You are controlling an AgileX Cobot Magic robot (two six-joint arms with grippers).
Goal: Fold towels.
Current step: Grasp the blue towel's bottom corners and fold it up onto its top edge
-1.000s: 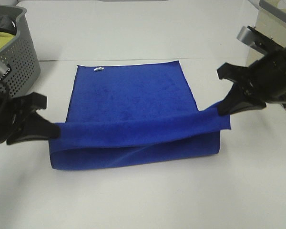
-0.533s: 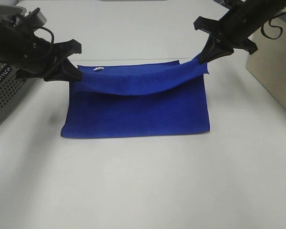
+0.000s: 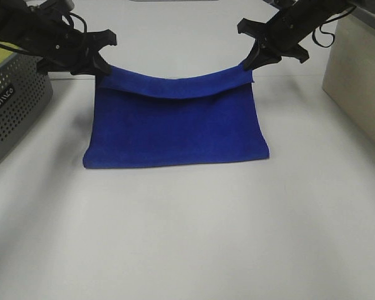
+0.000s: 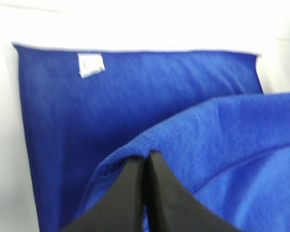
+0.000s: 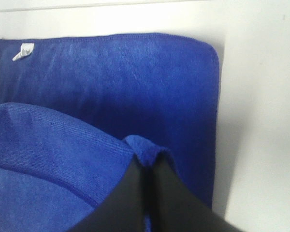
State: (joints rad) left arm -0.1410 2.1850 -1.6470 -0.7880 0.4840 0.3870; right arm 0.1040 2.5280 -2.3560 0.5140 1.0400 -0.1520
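**Soft blue towel, held by two corners**

The towel [image 3: 175,134] lies on the worktop [image 3: 187,237], bent over in half. The left fingers [image 4: 128,193] are pinched tight on one corner. The right fingers [image 5: 128,203] are pinched tight on the other. The held edge hangs near the far end and sags in the middle. So the towel looks soft, floppy and light. The corners are the best spots to hold it.

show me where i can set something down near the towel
Widest bare table: in front of the towel. Narrower strip: between towel and beige box. Crowded: far edge, held by left gripper and right gripper, and beside the basket.
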